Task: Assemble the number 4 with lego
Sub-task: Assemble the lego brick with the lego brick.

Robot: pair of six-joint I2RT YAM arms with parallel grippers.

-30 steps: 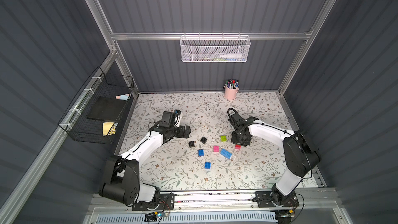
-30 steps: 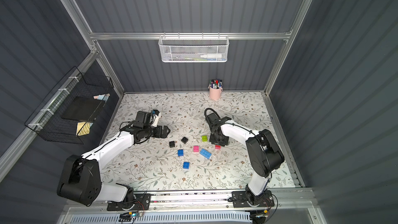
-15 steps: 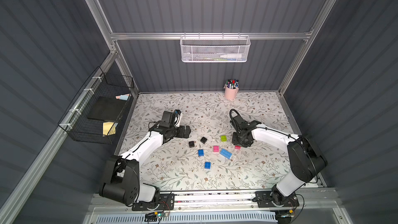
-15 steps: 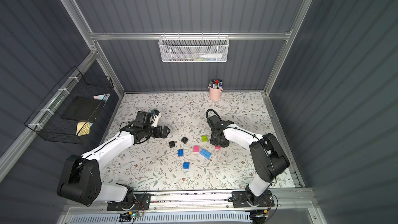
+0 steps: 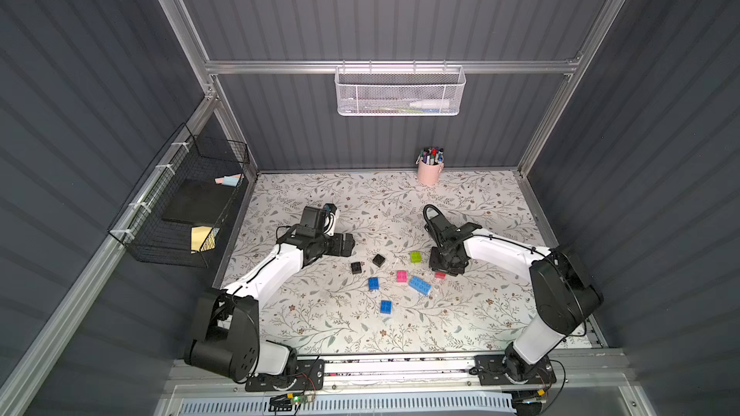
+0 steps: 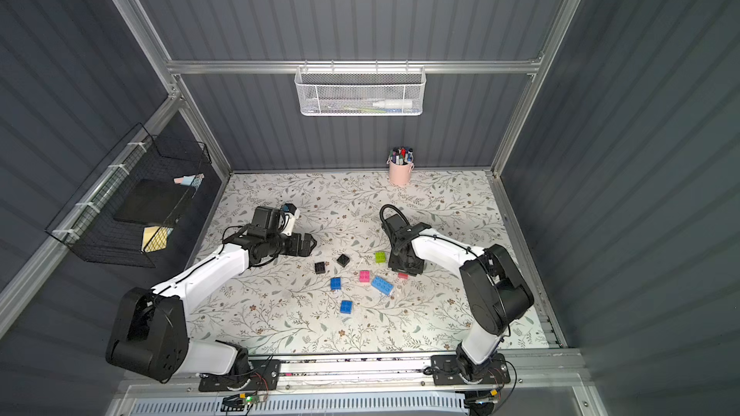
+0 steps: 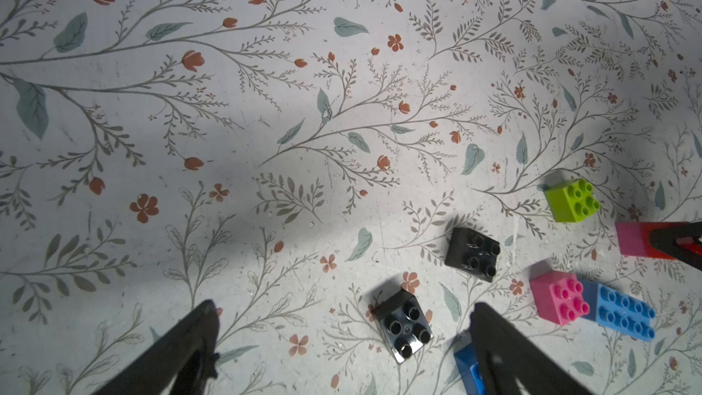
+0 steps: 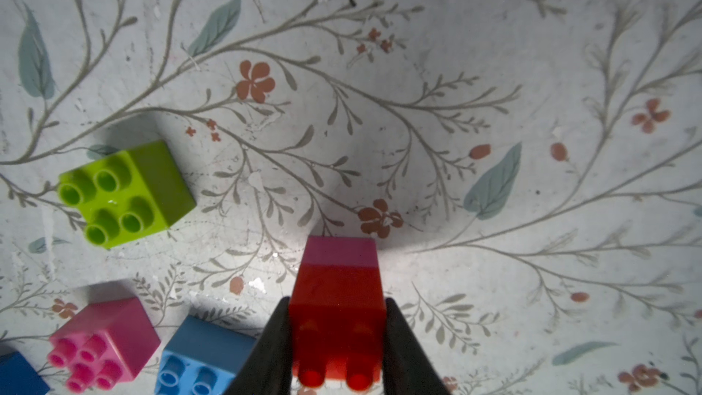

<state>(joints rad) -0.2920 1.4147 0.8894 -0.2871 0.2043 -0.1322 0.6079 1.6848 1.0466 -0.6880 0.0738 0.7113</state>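
**Operator:** How are my grippers set?

**Spotter:** Your right gripper (image 8: 336, 300) is pinching a red brick (image 8: 336, 321) by two opposite sides. A pink brick (image 8: 340, 252) is joined to the red brick's end that faces the mat (image 8: 494, 70). I cannot tell whether that end touches the mat. Your left gripper (image 7: 343, 305) is spread wide with nothing between its fingers.

**Operator:** Where is the rest of the lego?

**Spotter:** It lies loose mid-mat in both top views; only the red and pink pair is joined. Take the back wall as 12 o'clock. From the red brick, the green brick (image 5: 415, 257) is at 10 o'clock. The loose pink brick (image 5: 402, 276) is at 9. The long blue brick (image 5: 419, 285) is at 8, just beside the loose pink brick. From your left gripper, a black brick (image 5: 356, 267) is at 5 o'clock and a second black brick (image 5: 378, 260) is at 4, both near. From the loose pink brick, a blue brick (image 5: 373, 283) is at 9 o'clock and a second blue brick (image 5: 386, 306) is at 7, farther off.
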